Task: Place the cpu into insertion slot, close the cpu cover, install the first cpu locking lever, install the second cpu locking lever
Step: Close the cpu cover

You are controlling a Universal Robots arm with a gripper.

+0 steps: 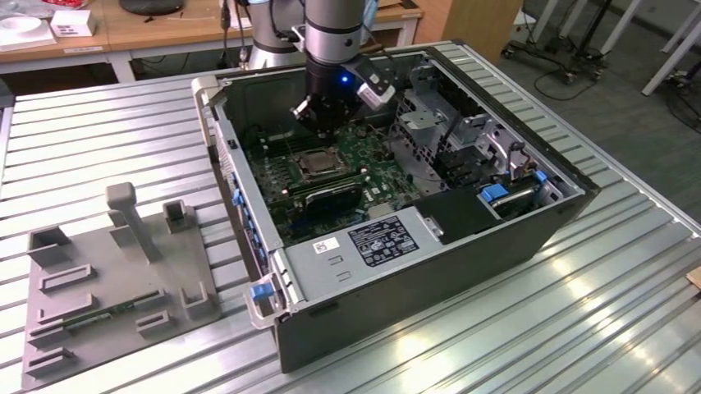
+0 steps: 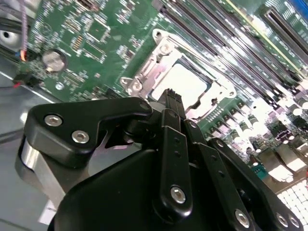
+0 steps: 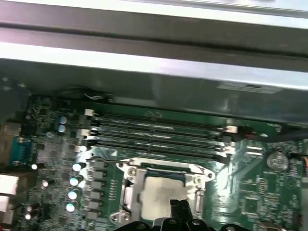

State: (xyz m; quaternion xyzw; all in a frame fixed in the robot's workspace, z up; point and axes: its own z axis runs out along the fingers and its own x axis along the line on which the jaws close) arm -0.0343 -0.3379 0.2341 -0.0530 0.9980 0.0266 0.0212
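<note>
1. Exterior view: the arm (image 1: 328, 33) reaches down into an open computer case (image 1: 438, 271). The case lies on its side on the table (image 1: 613, 320). I think it lies that way so the arm can get to the green board (image 1: 378, 152) from above.
2. The tool (image 1: 320, 121) hangs low over the board, close to the middle.
3. In the second wrist view, the cpu (image 2: 185, 82) lies flat in its slot (image 2: 195, 62) with its pale face up.
4. The cpu cover (image 2: 149, 65) lies flat around it. The open middle lets the cpu show. I think the cover is down to hold the cpu in place.
5. The tool's fingers are pressed together, and I see nothing between them. The thin tip is just beside the cover's edge. I think a thin tip fits better among such small parts.
6. I cannot tell if the locking levers are hooked.
</note>
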